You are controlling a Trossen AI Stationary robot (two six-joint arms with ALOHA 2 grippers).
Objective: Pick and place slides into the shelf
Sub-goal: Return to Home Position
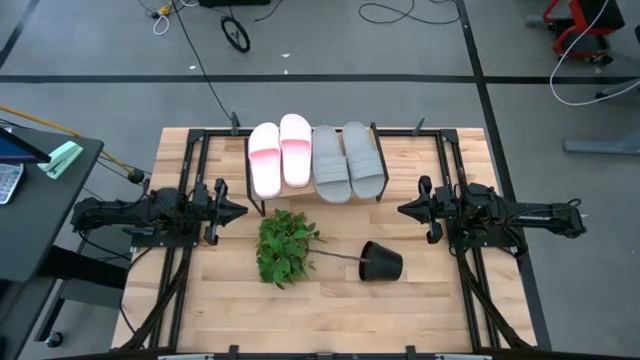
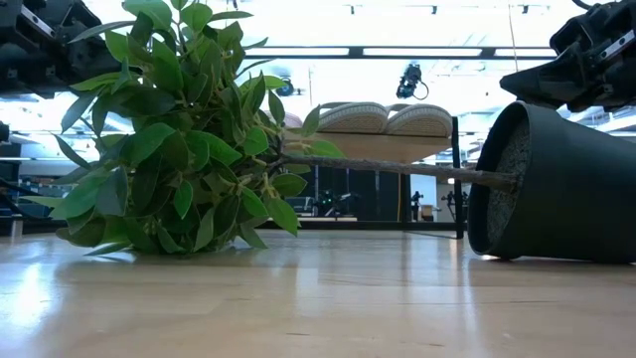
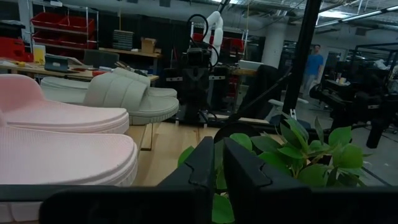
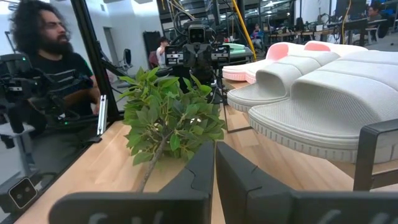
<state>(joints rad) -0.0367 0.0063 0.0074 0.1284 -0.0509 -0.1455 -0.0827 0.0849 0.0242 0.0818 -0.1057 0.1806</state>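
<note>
4 slides (image 1: 315,160) fill shelf (image 2: 397,147) edge-to-edge; L gripper (image 1: 240,211), R gripper (image 1: 403,210) clear.

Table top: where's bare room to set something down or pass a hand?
Widest bare wood on the table is the strip past the plant and pot, away from the shelf. Smaller patches lie either side of the shelf. Crowded: the shelf, full with four slides, and the middle, where the left gripper and right gripper point inward.
</note>
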